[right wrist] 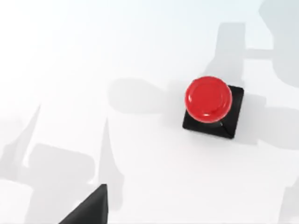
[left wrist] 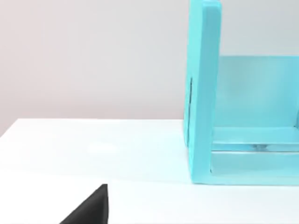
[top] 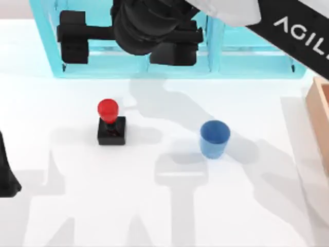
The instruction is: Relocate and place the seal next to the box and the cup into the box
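The seal [top: 110, 123], a black cube with a round red knob, stands upright left of the table's middle; in the right wrist view the seal [right wrist: 210, 105] is seen from straight above. The blue cup [top: 214, 138] stands upright to its right, apart from it. A slice of the tan box [top: 320, 110] shows at the right edge. My right gripper [top: 126, 46] hangs high over the back of the table, open and holding nothing, well above the seal. My left gripper [top: 6, 177] is parked at the left edge.
A large turquoise shelved cabinet [top: 175, 67] runs along the back of the table, and its side wall [left wrist: 203, 93] stands close in the left wrist view. Shadows of the arms fall across the white tabletop [top: 257, 206] between the seal and the cup.
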Controlling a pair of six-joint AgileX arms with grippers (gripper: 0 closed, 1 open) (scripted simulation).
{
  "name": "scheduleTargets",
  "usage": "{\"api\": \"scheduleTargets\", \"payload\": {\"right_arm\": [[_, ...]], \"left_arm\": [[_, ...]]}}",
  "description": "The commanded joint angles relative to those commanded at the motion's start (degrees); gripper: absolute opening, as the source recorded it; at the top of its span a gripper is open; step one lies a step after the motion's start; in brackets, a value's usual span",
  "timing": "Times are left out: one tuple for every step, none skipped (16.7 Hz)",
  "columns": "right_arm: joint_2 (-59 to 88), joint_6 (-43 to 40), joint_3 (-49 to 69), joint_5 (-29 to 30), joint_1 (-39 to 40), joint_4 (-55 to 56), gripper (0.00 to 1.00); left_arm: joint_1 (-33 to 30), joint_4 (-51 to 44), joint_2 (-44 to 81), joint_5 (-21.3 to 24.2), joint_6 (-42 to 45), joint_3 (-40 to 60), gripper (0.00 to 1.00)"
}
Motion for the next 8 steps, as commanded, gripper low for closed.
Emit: {"api": "scheduleTargets", "payload": {"right_arm": [[4.21, 1.43, 4.14, 1.2, 1.0, -1.94, 1.0], [8.23, 2.82, 8.08, 2.45, 1.88, -3.75, 1.0], [11.96, 4.13, 11.68, 3.76, 2.57, -5.34, 1.0], [15.39, 5.36, 14.96, 5.12, 3.11, -6.74, 1.0], [18.63, 6.54, 18.03, 6.49, 3.55, -8.01, 1.0], [21.53, 7.63, 20.72, 7.85, 3.84, -9.07, 1.0], [24.18, 8.65, 23.16, 9.18, 4.06, -10.0, 1.0], [26.65, 9.61, 25.41, 10.47, 4.22, -10.84, 1.0]], "left_arm": [[0.0, 0.0, 0.0, 0.0, 0.0, 0.0, 1.0], [0.0, 0.0, 0.0, 0.0, 0.0, 0.0, 1.0], [0.0, 0.0, 0.0, 0.0, 0.0, 0.0, 1.0], [0.0, 0.0, 0.0, 0.0, 0.0, 0.0, 1.0], [0.0, 0.0, 0.0, 0.0, 0.0, 0.0, 1.0], [0.0, 0.0, 0.0, 0.0, 0.0, 0.0, 1.0], [0.0, 0.0, 0.0, 0.0, 0.0, 0.0, 1.0], [0.0, 0.0, 0.0, 0.0, 0.0, 0.0, 1.0]]}}
